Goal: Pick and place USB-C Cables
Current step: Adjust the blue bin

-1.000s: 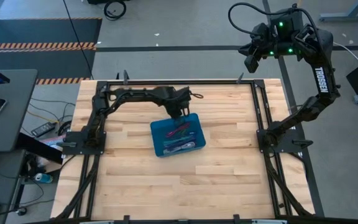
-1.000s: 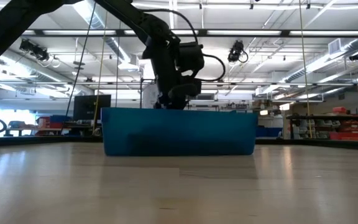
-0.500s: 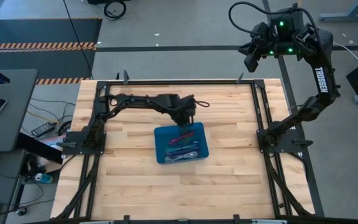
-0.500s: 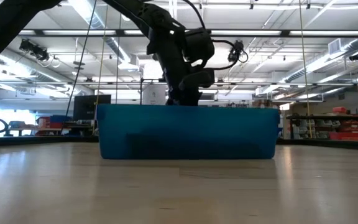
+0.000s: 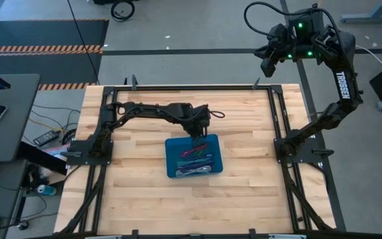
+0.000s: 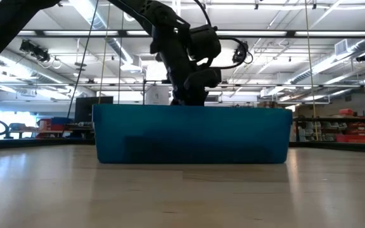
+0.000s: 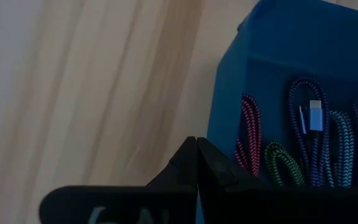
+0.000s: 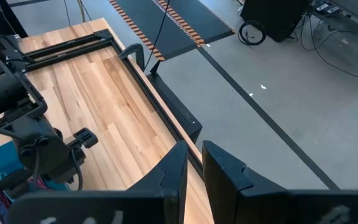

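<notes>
Overhead, the left gripper [image 5: 198,135] sits at the far rim of the blue bin [image 5: 172,166] on the table [image 5: 131,192]; the cables [image 5: 194,154] lie inside. The right gripper [image 5: 268,61] waits raised beyond the table's far right corner. Low down, only the bin's wall shows. In the left wrist view, the fingers [image 7: 219,171] look pressed together, perhaps pinching the bin's rim (cables just behind). The right wrist view shows its fingers nearly closed, empty.

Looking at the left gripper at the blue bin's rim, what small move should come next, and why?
Probably open the left gripper and shift it over the cables. Its fingers look closed at the far rim of the blue bin, holding no cable, while the bundles lie inside. The right gripper waits raised beyond the table's far edge.
</notes>
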Controlling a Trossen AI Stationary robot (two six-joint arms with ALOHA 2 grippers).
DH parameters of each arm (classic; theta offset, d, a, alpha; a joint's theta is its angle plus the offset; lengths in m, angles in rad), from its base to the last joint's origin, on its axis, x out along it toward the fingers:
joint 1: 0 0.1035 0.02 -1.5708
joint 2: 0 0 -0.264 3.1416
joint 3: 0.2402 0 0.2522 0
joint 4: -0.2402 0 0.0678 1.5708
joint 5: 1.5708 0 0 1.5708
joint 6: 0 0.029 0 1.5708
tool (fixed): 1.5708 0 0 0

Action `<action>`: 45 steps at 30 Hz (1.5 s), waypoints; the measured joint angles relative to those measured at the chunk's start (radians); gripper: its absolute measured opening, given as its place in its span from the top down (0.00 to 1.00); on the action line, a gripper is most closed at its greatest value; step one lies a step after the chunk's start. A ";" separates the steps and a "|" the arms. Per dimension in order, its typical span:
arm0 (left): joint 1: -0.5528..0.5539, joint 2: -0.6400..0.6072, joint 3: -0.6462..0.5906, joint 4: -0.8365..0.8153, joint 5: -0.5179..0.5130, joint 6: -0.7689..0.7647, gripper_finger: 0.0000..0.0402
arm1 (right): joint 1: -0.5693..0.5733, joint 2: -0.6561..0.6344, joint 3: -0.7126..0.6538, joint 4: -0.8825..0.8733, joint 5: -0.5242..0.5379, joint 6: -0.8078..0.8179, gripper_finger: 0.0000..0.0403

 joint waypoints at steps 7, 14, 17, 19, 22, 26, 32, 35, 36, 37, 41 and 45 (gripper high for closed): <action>0.010 0.000 0.000 0.040 0.001 0.010 1.00 | 0.000 0.000 0.000 0.000 0.000 0.000 0.86; -0.005 -0.002 0.057 0.037 0.037 0.052 1.00 | 0.000 0.000 0.000 0.000 0.000 0.000 0.86; -0.020 -0.005 0.132 -0.046 -0.047 0.054 1.00 | 0.000 0.000 0.000 0.000 0.000 0.000 0.86; -0.028 -0.009 0.200 -0.175 -0.107 0.036 1.00 | 0.000 0.000 0.000 -0.002 0.000 0.000 0.86; -0.038 -0.010 0.293 -0.406 -0.150 0.027 1.00 | 0.000 0.000 0.000 -0.008 0.001 -0.001 0.86; -0.060 -0.010 0.295 -0.563 -0.179 -0.022 1.00 | 0.000 0.000 0.000 -0.008 0.001 -0.005 0.86; -0.115 -0.008 0.217 -0.671 -0.179 -0.167 1.00 | 0.000 0.000 0.000 -0.008 0.006 -0.012 0.86; -0.143 -0.007 0.197 -0.663 -0.168 -0.218 1.00 | 0.000 0.000 0.000 -0.008 0.021 -0.019 0.86; -0.152 -0.007 0.194 -0.663 -0.155 -0.238 1.00 | 0.000 0.000 0.000 -0.008 0.027 -0.028 0.86; -0.162 -0.007 0.193 -0.665 -0.153 -0.253 1.00 | 0.000 0.000 0.000 -0.008 0.027 -0.034 0.86; -0.199 -0.007 0.193 -0.665 -0.170 -0.284 1.00 | 0.000 0.000 0.000 -0.008 0.027 -0.039 0.86; -0.217 -0.007 0.193 -0.658 -0.217 -0.289 1.00 | 0.000 0.000 0.000 -0.008 0.027 -0.039 0.86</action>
